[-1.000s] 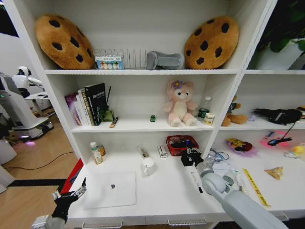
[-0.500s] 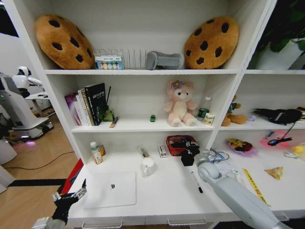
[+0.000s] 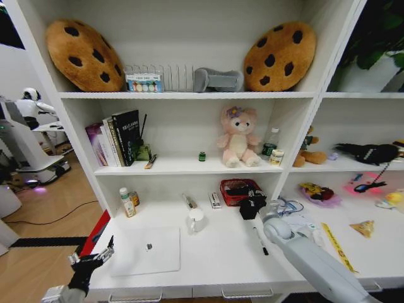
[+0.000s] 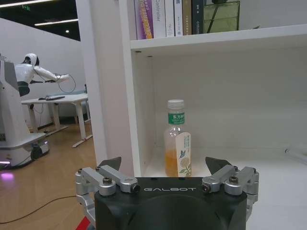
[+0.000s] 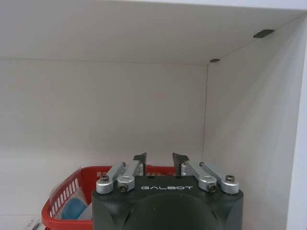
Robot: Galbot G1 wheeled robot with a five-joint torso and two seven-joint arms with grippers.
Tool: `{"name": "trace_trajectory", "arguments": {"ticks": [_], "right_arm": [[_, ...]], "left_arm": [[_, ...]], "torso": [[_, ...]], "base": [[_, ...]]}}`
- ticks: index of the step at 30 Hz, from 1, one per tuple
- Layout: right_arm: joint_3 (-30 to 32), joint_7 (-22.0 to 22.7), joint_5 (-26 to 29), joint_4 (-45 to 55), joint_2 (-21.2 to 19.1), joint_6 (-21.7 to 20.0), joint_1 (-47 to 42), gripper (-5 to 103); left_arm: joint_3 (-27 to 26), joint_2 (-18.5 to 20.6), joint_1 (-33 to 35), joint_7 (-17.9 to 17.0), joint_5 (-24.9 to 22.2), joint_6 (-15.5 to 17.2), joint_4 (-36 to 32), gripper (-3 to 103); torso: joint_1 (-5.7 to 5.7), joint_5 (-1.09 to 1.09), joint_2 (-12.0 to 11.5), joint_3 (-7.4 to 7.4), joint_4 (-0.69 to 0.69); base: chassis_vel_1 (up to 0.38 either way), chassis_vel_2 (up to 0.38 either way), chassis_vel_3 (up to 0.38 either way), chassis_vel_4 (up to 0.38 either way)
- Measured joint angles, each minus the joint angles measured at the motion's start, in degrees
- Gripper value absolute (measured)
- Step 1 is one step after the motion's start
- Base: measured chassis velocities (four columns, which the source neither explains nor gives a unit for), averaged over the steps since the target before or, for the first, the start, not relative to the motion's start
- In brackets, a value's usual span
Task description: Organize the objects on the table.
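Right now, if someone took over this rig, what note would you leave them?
Left gripper: jaws open, empty, off the table's front left corner.
Right gripper: jaws slightly apart, empty, at the red basket at the back.
Laptop lies closed, front left; a marker pen lies loose beside the right arm.
Done: nothing evident. Left: the pen, at least.

The right gripper (image 3: pixel 251 206) has swung from above the marker pen (image 3: pixel 259 240) toward twelve o'clock and now sits at the red basket (image 3: pixel 240 191), its jaws widened to a slim gap.
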Motion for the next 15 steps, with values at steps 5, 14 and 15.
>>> {"name": "trace_trajectory", "arguments": {"ticks": [5, 14, 15], "right_arm": [[0.2, -0.2, 0.1, 0.6, -0.1, 0.1, -0.4, 46], [6.3, -5.2, -6.3, 13.7, -2.2, 1.6, -7.6, 85], [7.4, -5.3, -5.6, 17.0, -2.8, 1.0, -9.3, 89]], "left_arm": [[0.0, -0.2, 0.0, 0.0, 0.0, 0.0, 0.1, 99], [0.1, -0.2, -0.1, 0.0, 0.1, 0.0, 0.4, 99], [0.1, -0.2, -0.1, -0.1, 0.1, 0.0, 0.4, 99]], "torso": [[0.00, 0.00, 0.0, 0.00, 0.01], [0.00, 0.00, 0.0, 0.00, 0.00], [0.00, -0.01, 0.0, 0.00, 0.00]], "base": [[0.000, 0.000, 0.000, 0.000], [0.000, 0.000, 0.000, 0.000], [0.000, 0.000, 0.000, 0.000]]}}
